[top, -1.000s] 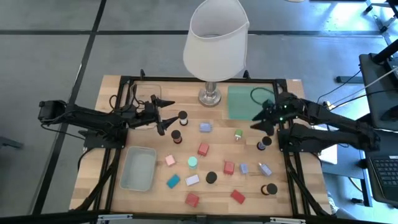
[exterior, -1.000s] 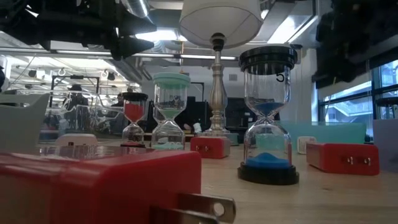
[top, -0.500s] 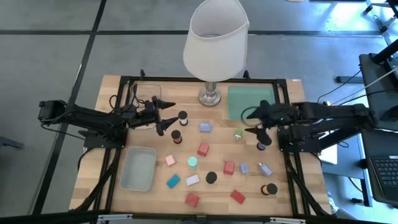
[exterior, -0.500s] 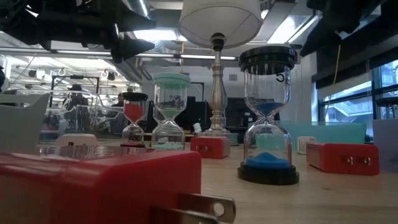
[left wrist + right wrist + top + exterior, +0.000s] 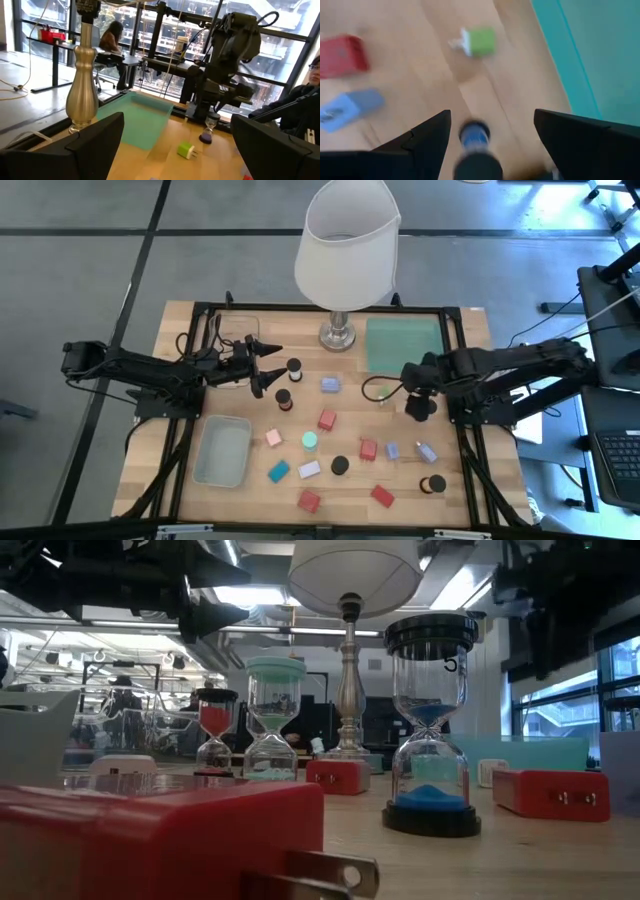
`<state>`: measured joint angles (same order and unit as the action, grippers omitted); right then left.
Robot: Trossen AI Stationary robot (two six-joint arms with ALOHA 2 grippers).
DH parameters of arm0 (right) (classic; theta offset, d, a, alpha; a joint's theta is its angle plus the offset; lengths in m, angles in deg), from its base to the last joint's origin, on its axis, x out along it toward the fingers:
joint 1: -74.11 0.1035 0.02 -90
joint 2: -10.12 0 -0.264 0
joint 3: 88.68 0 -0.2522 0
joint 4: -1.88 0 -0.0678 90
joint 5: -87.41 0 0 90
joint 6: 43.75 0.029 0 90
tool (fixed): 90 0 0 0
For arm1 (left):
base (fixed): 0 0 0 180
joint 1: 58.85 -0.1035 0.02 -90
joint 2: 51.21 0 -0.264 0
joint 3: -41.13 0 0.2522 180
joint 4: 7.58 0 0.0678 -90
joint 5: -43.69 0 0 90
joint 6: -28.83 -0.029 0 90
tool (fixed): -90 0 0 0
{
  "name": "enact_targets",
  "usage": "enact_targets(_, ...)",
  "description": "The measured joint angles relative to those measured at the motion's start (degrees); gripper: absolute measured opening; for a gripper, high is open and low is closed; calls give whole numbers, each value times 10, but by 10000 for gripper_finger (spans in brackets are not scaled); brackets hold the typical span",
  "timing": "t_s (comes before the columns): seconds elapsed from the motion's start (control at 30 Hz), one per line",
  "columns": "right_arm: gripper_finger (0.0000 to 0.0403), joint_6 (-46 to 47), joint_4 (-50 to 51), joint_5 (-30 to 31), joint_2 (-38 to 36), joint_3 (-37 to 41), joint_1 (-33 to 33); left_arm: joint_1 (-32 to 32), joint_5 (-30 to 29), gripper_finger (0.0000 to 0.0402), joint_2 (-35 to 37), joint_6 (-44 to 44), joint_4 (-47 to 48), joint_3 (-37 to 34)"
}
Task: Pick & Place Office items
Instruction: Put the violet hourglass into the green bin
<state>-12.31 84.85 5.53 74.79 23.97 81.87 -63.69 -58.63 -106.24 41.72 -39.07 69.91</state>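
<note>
The office items are small red, pink, lavender and teal plug-like blocks, a green plug (image 5: pixel 383 395), and little sand timers with black or mint caps, standing scattered on the wooden table. My right gripper (image 5: pixel 408 387) is open and tipped down over a black-capped timer with blue sand (image 5: pixel 474 136), (image 5: pixel 421 408). Its fingers stand on either side of the timer, apart from it. My left gripper (image 5: pixel 268 366) is open and hovers level beside two black-capped timers (image 5: pixel 294 366), (image 5: pixel 284 398).
A white-shaded lamp (image 5: pixel 345 250) stands at the far edge, its base (image 5: pixel 82 85) near my left gripper. A green mat (image 5: pixel 403 343) lies far right, a grey-blue bin (image 5: pixel 223 450) near left and a clear tray (image 5: pixel 237 330) far left. A person (image 5: pixel 311 100) is beyond the table.
My right gripper has lowered a little and tipped downward, so it now stands over the black-capped blue timer.
</note>
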Motion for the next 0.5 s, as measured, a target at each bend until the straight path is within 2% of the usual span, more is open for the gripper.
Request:
enact_targets(0.1,291,70,32,0,15,0,-5,0,0,363,0,1,0,0)
enact_targets(0.23,296,87,37,-5,35,4,-7,0,0,363,0,1,0,0)
enact_targets(0.5,354,101,35,-31,63,4,-7,0,0,363,0,0,0,0)
